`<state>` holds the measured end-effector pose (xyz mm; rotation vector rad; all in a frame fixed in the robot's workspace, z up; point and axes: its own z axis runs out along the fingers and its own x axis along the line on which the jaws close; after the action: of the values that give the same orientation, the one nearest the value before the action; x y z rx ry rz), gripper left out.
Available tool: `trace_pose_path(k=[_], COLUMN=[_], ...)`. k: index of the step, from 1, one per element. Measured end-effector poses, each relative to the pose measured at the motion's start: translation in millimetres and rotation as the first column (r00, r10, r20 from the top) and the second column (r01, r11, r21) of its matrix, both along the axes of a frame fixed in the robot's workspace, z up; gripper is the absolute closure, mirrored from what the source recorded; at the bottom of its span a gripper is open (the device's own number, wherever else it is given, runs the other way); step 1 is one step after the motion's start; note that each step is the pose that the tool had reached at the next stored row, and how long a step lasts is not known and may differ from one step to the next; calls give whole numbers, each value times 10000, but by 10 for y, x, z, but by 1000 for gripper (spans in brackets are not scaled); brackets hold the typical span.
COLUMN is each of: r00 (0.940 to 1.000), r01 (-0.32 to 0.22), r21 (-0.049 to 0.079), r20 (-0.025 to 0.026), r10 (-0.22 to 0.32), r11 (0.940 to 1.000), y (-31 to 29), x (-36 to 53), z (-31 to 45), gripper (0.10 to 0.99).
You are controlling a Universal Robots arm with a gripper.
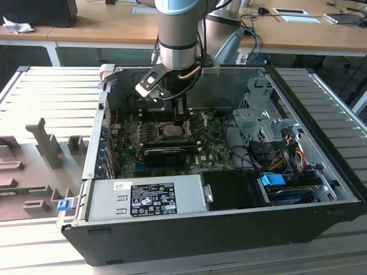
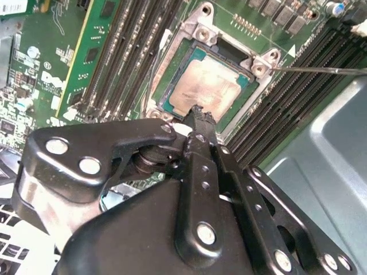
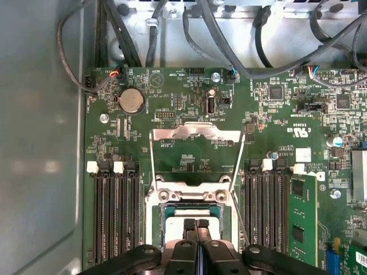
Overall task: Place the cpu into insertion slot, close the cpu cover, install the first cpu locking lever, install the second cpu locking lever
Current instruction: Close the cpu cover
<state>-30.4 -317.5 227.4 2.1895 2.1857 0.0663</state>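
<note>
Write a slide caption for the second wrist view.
Black gripper, shut, at the edge of the silvery-beige square cpu lying in its dark metal-rimmed insertion slot.

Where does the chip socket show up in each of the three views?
Exterior view: the socket sits directly under the gripper.
Second wrist view: the socket holds the pale chip, just past the gripper.
First wrist view: the socket lies between the memory slots, with the gripper over it.
Shared landmark: the shut gripper at the socket.
</note>
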Motion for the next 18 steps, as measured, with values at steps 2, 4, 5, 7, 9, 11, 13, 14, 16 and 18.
trace_pose_path(k=[2, 4, 5, 7, 9, 11, 13, 14, 16, 18], r00=[10000, 10000, 10000, 10000, 10000, 10000, 10000, 10000, 10000, 10000], r01=[-1, -1, -1, -1, -1, -1, -4, -2, -1, 0], r21=[3, 2, 3, 2, 2, 5, 2, 2, 1, 0], r20=[1, 1, 1, 1, 1, 2, 0, 0, 1, 0], r10=[1, 1, 1, 1, 1, 1, 4, 2, 1, 0], r11=[10000, 10000, 10000, 10000, 10000, 10000, 10000, 10000, 10000, 10000], y=[0, 1, 1, 1, 1, 1, 1, 0, 0, 1], x=[1, 1, 1, 1, 1, 1, 8, 13, 23, 26], z=[37, 88, 102, 130, 155, 161, 165, 165, 166, 176], gripper=[980, 980, 980, 980, 980, 980, 980, 980, 980, 980])
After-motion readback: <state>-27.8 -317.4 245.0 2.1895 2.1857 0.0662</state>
